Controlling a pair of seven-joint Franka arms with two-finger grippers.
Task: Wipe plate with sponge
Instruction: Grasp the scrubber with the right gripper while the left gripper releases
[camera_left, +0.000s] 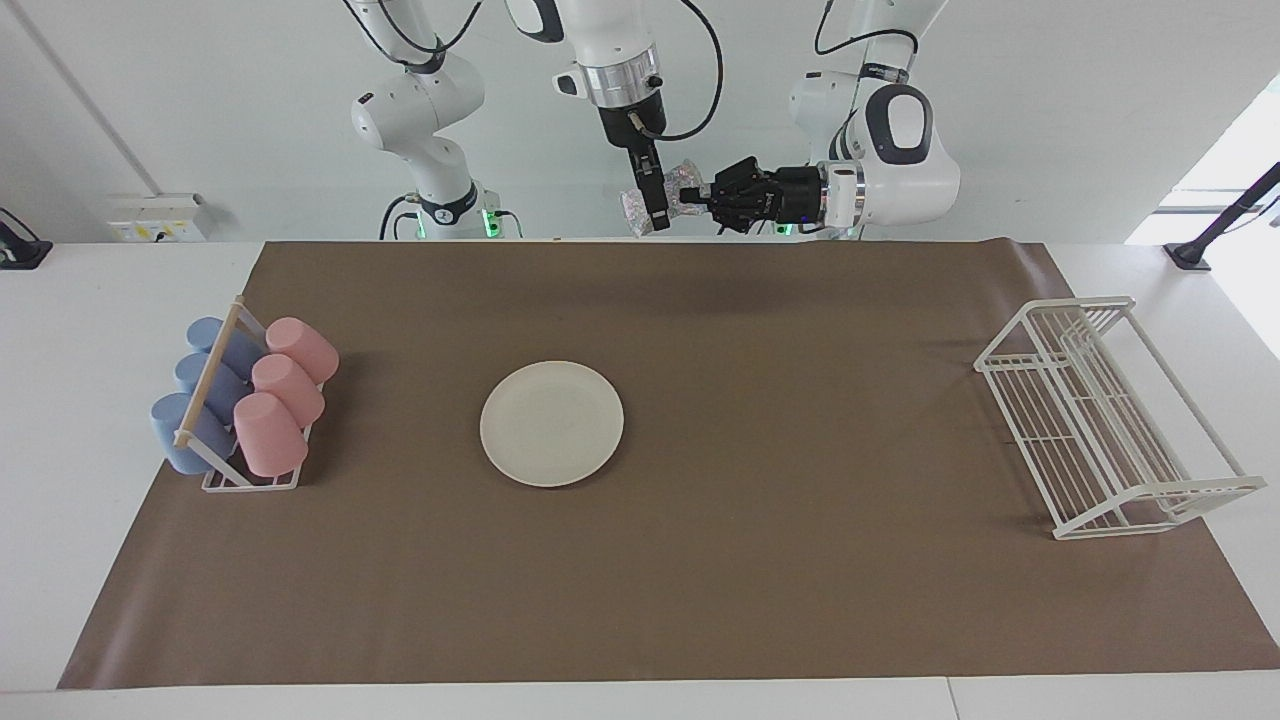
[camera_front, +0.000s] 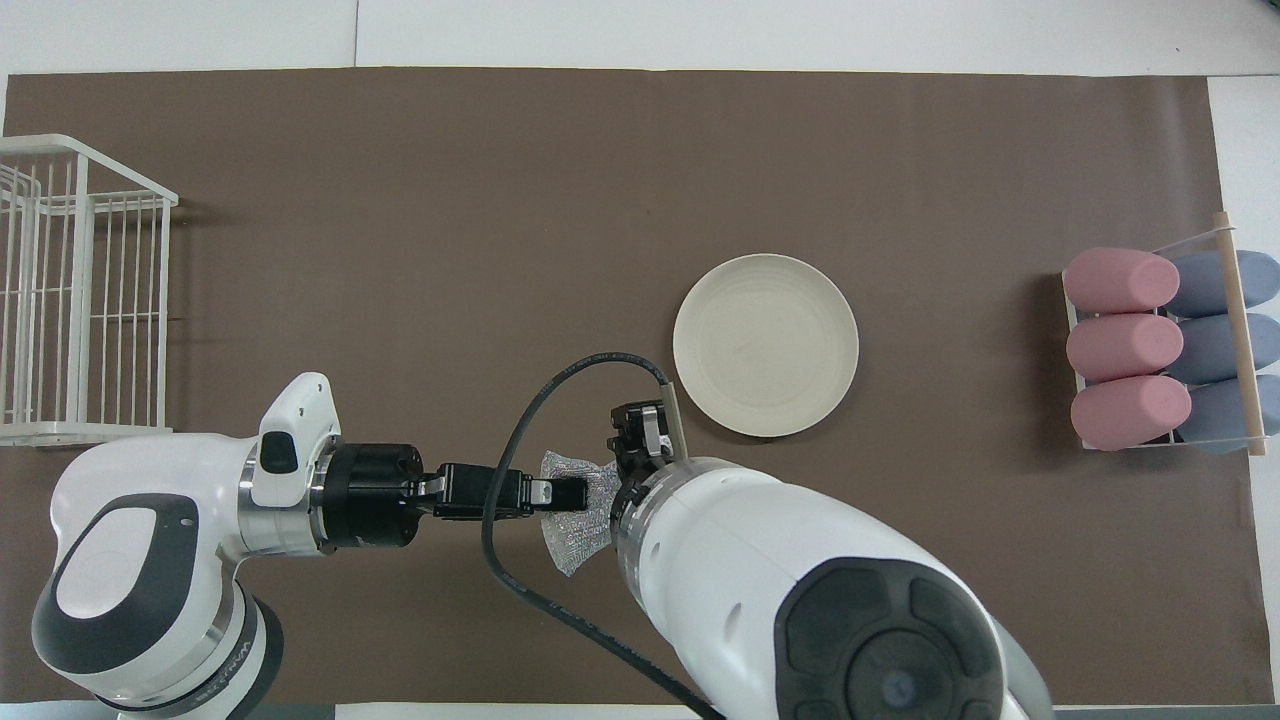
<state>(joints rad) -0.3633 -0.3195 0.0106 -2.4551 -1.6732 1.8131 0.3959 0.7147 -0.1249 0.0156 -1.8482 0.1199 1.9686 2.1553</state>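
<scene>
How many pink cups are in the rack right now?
3: pink cups lie in a row in the cup rack, beside the blue cups; none appear hidden.

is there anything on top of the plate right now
Nothing: the plate lies bare on the brown mat. The sponge is up in the air in the left pincer, not over the plate.

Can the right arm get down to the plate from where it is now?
Probably yes: the plate lies bare on the mat, nothing on it. But the right gripper is at the sponge, which the left gripper grips.
</scene>
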